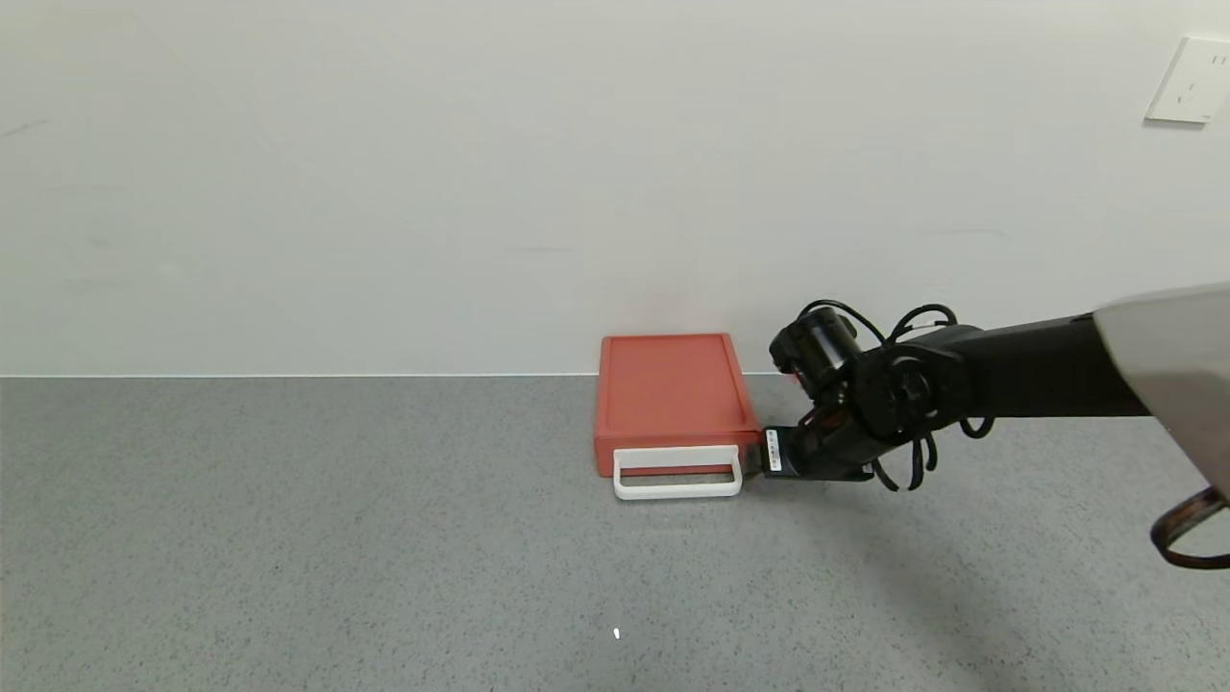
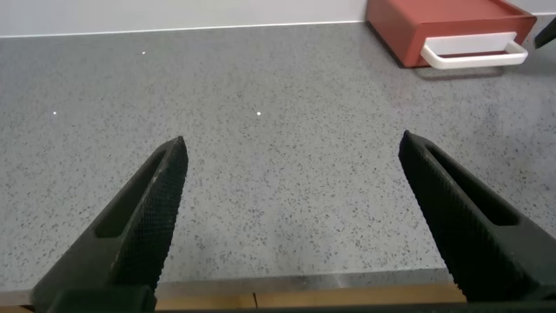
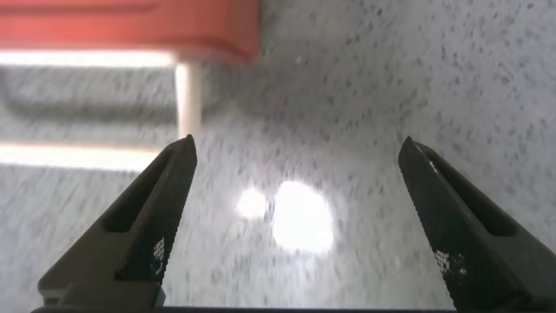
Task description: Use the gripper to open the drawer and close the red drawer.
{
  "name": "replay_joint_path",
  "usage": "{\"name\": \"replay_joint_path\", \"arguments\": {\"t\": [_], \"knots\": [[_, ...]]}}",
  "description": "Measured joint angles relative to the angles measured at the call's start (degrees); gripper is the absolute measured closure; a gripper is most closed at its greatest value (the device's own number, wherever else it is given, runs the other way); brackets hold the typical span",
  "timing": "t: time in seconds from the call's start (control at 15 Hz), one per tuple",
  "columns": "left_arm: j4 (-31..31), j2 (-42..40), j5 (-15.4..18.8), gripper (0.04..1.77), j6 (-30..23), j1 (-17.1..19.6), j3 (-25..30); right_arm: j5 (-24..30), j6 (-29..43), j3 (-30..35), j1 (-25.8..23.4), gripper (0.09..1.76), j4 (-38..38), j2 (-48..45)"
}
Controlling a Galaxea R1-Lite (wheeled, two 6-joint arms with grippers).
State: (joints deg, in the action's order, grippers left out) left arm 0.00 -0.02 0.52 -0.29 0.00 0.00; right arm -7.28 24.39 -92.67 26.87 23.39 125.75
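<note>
The orange-red drawer (image 1: 673, 394) lies flat on the grey table against the back wall, its tray pushed in. Its white loop handle (image 1: 677, 476) faces me. My right gripper (image 1: 767, 452) is low over the table, just right of the handle's right end, with fingers open and empty. In the right wrist view the gripper (image 3: 295, 148) shows the handle's side bar (image 3: 187, 96) and the drawer's corner (image 3: 130, 22) just beyond one fingertip. My left gripper (image 2: 291, 143) is open and empty over the table's near edge, far from the drawer (image 2: 452, 22) and its handle (image 2: 473, 52).
The speckled grey table (image 1: 384, 538) runs to a white wall directly behind the drawer. A white wall socket (image 1: 1192, 82) is at the upper right. The table's front edge (image 2: 261, 291) lies under my left gripper.
</note>
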Motion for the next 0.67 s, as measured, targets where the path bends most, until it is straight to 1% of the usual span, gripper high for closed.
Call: {"name": "replay_joint_path", "arguments": {"t": [0.13, 0.27, 0.53, 0.67], "knots": [[-0.1, 0.0, 0.0, 0.06, 0.0, 0.0, 0.0, 0.6, -2.0, 4.4, 0.1, 0.14, 0.2, -5.7], [0.0, 0.0, 0.0, 0.06, -0.1, 0.0, 0.0, 0.8, -4.7, 9.9, 0.4, 0.14, 0.2, -14.0], [0.0, 0.0, 0.1, 0.06, 0.0, 0.0, 0.0, 0.9, -10.1, 20.7, 0.7, 0.14, 0.3, -34.3], [-0.1, 0.0, 0.1, 0.06, 0.0, 0.0, 0.0, 1.0, -11.8, 25.2, 0.7, 0.14, 0.4, -45.5]]}}
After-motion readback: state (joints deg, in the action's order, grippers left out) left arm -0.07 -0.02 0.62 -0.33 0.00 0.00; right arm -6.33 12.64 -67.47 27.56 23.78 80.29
